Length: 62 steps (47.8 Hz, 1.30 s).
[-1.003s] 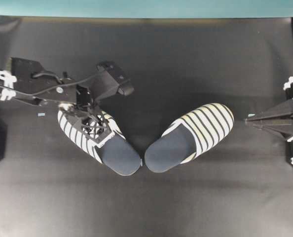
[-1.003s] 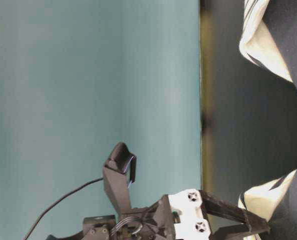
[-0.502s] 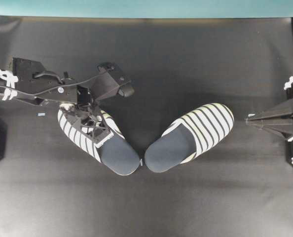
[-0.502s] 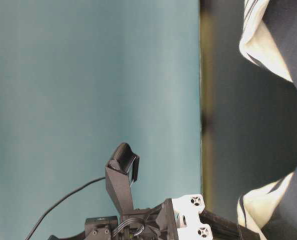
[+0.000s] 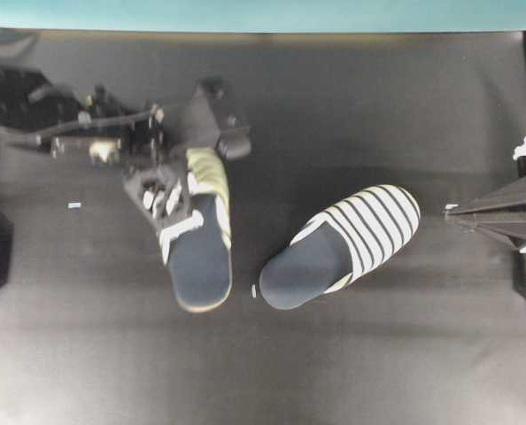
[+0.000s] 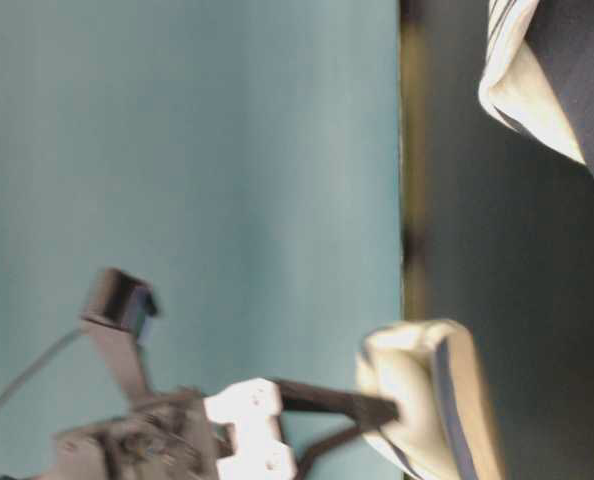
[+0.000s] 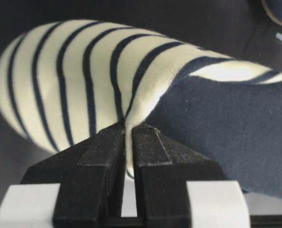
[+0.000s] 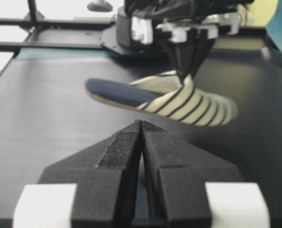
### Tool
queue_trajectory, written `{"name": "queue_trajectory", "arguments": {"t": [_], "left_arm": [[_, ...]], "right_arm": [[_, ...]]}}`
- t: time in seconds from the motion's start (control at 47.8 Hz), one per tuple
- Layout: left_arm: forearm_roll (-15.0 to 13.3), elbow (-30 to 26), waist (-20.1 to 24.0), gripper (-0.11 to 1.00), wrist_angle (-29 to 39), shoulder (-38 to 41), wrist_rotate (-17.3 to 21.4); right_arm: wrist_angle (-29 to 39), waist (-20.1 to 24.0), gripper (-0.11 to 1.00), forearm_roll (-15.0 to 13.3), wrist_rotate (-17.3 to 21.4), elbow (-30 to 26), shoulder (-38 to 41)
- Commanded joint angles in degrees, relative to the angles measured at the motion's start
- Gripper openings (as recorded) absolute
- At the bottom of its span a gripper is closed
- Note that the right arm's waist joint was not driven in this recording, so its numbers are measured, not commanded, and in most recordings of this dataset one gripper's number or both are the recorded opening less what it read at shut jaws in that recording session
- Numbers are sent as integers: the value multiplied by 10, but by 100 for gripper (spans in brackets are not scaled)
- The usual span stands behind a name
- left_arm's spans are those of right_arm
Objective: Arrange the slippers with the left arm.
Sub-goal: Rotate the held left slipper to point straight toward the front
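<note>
Left arm lifts one slipper by its toe cover; mate lies flat on the tabletop.

Left gripper (image 7: 127, 142) fingers pinch the striped edge of the held slipper (image 5: 199, 239), clear of the tabletop (image 5: 378, 354), likely for re-aiming beside the other slipper (image 5: 338, 248). Right gripper (image 8: 142, 142) fingers pressed together, idle. No readable writing.

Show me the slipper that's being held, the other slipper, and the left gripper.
Held slipper (image 5: 199, 266): overhead view, navy insole.
Other slipper (image 5: 374, 220): overhead view, striped toe cover.
Left gripper (image 7: 129, 137): left wrist view, between fingertips pinching fabric.
</note>
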Motion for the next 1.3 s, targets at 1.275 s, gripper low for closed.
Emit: {"name": "queue_trajectory", "arguments": {"t": [1.275], "left_arm": [[2, -17, -19, 22, -113, 117, 65]], "right_arm": [[-14, 0, 0, 5, 2, 5, -1]]}}
